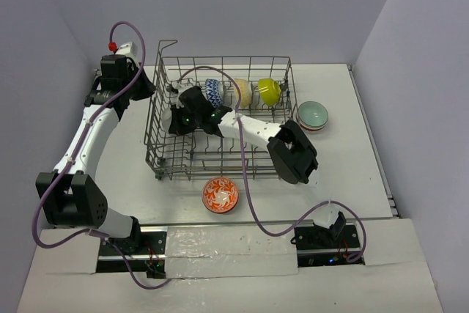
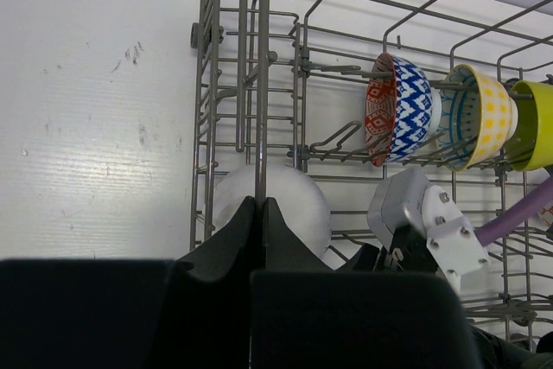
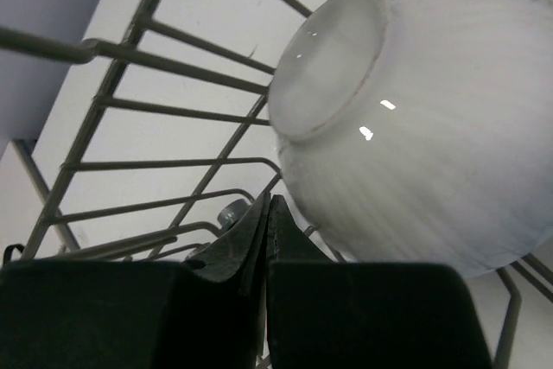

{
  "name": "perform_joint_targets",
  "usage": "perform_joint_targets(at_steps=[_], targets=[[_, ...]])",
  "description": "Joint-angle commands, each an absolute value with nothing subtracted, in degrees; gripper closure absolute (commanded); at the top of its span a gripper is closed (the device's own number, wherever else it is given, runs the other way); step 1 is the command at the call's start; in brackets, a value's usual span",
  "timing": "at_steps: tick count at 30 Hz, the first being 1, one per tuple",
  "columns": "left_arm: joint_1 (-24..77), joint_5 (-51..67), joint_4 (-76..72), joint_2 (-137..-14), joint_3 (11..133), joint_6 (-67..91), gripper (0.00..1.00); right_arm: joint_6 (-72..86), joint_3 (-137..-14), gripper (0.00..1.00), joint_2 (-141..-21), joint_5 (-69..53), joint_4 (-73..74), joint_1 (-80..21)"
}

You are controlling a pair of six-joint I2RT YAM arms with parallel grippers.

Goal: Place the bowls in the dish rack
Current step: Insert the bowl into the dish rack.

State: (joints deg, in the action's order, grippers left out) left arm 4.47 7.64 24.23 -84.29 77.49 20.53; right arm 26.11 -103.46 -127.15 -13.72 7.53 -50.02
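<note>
Seven bowls visible, one dish rack [image 1: 155, 137], two arms
- inside rack, far row, on edge: blue-patterned bowl [image 1: 213, 91], pale yellow bowl [image 1: 242, 91], lime bowl [image 1: 268, 91]
- inside rack, near its left wall: white bowl [image 3: 415, 127], foot showing
- orange bowl [image 1: 220, 194] just before rack front
- stack of two [image 1: 313, 115] at rack's right side

Left end effector [image 2: 259, 209] pressed together, outside rack's left wall; right end effector [image 3: 268, 209] pressed together, inside rack beside white bowl

White surface [image 1: 352, 174], lilac-grey walls [image 1: 256, 5]

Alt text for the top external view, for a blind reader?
The right gripper reaches into the dish rack at its left end. A blue patterned bowl, a pale yellow bowl and a lime bowl stand along its back; an orange bowl sits outside in front.
</note>
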Motion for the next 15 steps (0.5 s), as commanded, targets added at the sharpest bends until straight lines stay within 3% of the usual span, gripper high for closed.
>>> perform_joint_targets(at_steps=[1,15], targets=[[5.71,9.84,24.61,-84.29,79.98,20.65,1.0,26.11,-107.84,1.0,-128.23,-10.55,9.75,-50.45],[5.71,9.93,24.61,-84.2,80.07,20.48,1.0,24.96,-112.5,1.0,-130.43,-6.77,13.27,-49.13]])
